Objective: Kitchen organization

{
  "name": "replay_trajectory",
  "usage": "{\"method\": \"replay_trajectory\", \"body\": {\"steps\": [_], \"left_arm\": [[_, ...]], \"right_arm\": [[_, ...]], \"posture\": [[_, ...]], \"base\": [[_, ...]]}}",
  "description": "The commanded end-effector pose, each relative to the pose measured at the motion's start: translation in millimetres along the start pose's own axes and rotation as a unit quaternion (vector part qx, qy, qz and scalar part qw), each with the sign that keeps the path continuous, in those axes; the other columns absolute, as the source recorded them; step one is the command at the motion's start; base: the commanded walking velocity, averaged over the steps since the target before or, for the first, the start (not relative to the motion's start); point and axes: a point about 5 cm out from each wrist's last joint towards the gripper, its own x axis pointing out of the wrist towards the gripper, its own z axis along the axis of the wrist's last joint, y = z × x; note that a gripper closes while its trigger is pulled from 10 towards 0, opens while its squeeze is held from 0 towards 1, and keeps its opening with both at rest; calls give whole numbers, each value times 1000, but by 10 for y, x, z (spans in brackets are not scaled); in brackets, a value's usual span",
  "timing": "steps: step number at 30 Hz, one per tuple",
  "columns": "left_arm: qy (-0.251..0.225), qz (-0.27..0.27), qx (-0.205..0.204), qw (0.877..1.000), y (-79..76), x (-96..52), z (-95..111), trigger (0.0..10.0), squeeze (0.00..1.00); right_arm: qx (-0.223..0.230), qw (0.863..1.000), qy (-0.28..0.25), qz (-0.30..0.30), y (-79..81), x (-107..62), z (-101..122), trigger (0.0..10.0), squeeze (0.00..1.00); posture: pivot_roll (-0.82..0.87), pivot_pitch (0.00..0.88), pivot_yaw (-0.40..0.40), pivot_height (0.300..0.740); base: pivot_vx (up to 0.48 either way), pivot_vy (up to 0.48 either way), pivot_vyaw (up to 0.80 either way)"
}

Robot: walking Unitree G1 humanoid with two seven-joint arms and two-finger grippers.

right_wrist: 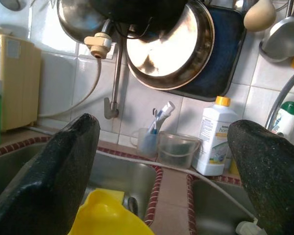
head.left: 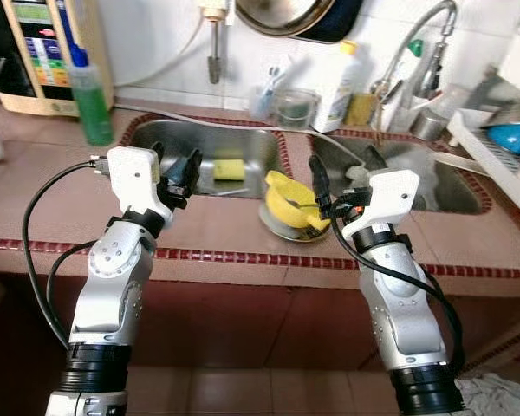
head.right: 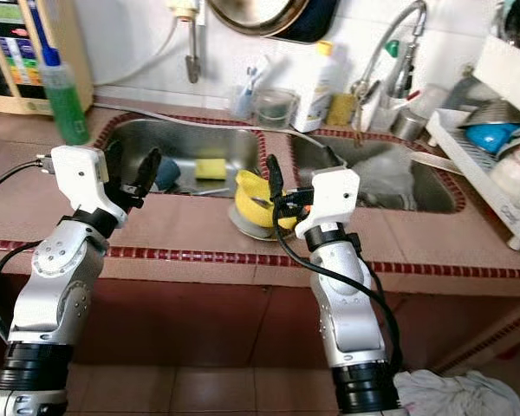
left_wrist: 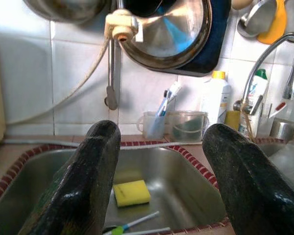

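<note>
Steel double sink (head.left: 243, 139) sits in a tiled counter (head.left: 217, 225), and the robot stands in front of it with both arms raised over the counter edge. The left gripper (head.left: 175, 173) hovers at the near rim of the left basin, its two fingers spread apart and holding nothing. In that basin lie a yellow sponge (head.left: 229, 168) and, as the left wrist view shows, a thin brush (left_wrist: 137, 223) near it. The right gripper (head.left: 347, 184) is also wide open and empty; it hangs just to the right of a yellow cup (head.left: 288, 196) that rests tilted in a small bowl (head.left: 282, 227) on the counter strip between the two basins. Whether one finger touches the cup, I cannot tell.

I judge the organizing to be at an early stage. The cup and bowl are not yet put away, the sponge and brush lie loose in the sink, and nothing is grasped. At the far right a dish rack (head.left: 494, 152) already holds some dishes, so it looks like a possible place for the cup. A green bottle (head.left: 92, 100) stands at the back left and a white bottle (head.left: 338, 87) beside the tap (head.left: 416, 43); they appear to be in order.
</note>
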Motion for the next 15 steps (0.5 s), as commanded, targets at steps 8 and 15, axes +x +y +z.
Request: {"method": "replay_trajectory", "body": {"steps": [8, 15], "left_arm": [[-17, -44, 32, 998, -98, -43, 46, 10000, 0], [-17, -74, 46, 996, -192, -71, 11, 10000, 0]], "right_arm": [[-19, 999, 37, -33, -164, -132, -187, 10000, 0], [-26, 997, 57, -52, -258, -254, -291, 10000, 0]], "posture": [[88, 0, -65, 740], [80, 0, -58, 740]], "base": [[0, 0, 0], [0, 0, 0]]}}
